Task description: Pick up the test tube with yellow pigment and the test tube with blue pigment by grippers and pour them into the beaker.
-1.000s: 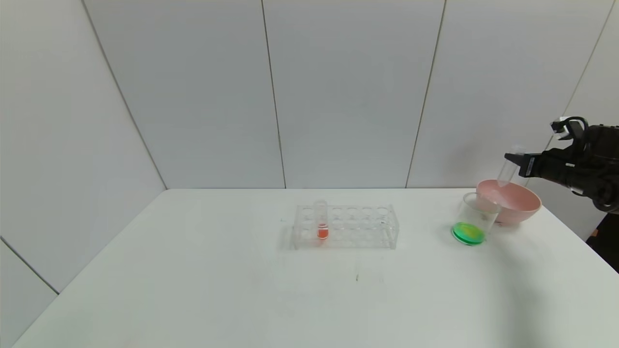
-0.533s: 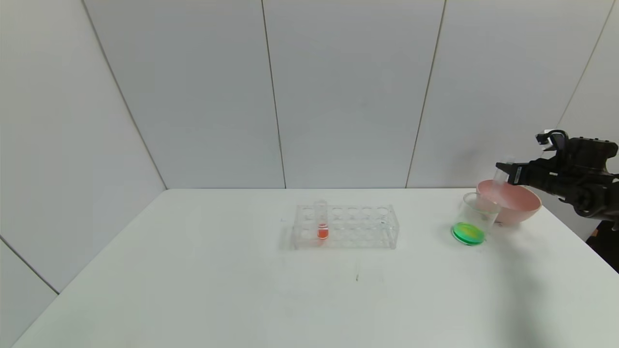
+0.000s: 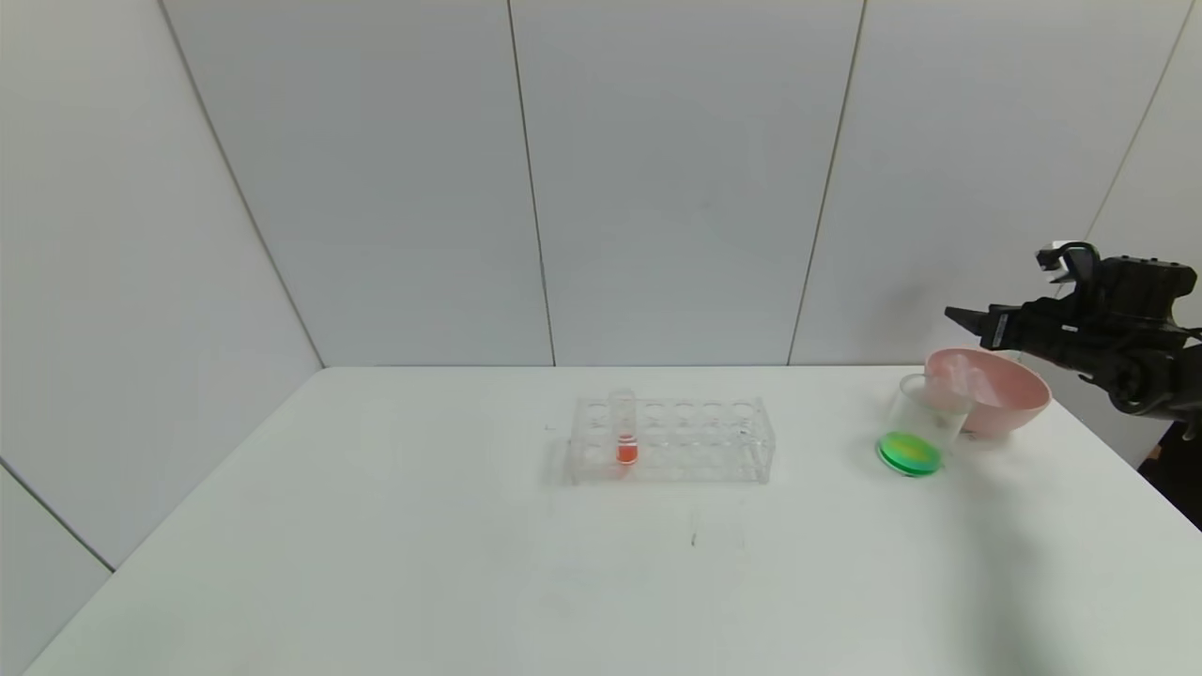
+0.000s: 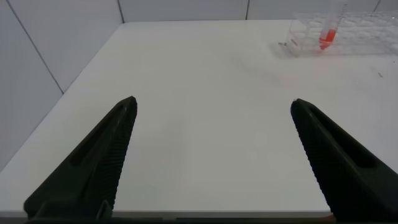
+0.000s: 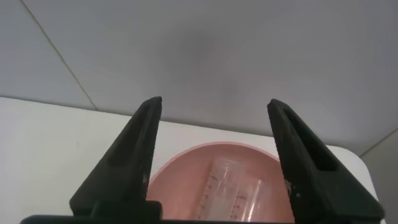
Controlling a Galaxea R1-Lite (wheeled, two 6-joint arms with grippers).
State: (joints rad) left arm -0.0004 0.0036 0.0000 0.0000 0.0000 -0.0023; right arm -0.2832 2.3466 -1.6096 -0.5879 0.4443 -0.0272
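Note:
My right gripper [image 3: 960, 317] hovers open and empty just above the pink bowl [image 3: 1019, 399] at the table's far right; it also shows in the right wrist view [image 5: 214, 102]. Empty clear test tubes [image 5: 239, 190] lie inside the bowl [image 5: 180, 180]. No tube with yellow or blue liquid is in view. The beaker [image 3: 918, 424] stands against the bowl's left side and holds green liquid with a yellow patch. My left gripper [image 4: 212, 101] is open and empty over the table's left part, out of the head view.
A clear tube rack [image 3: 671, 439] stands mid-table with one tube of red-orange liquid [image 3: 625, 430] in it; both show far off in the left wrist view [image 4: 336, 38]. White wall panels close the back and sides.
My right gripper held an empty clear tube over the pink bowl, lowered it and let it go. The tube now lies in the bowl and the fingers are open.

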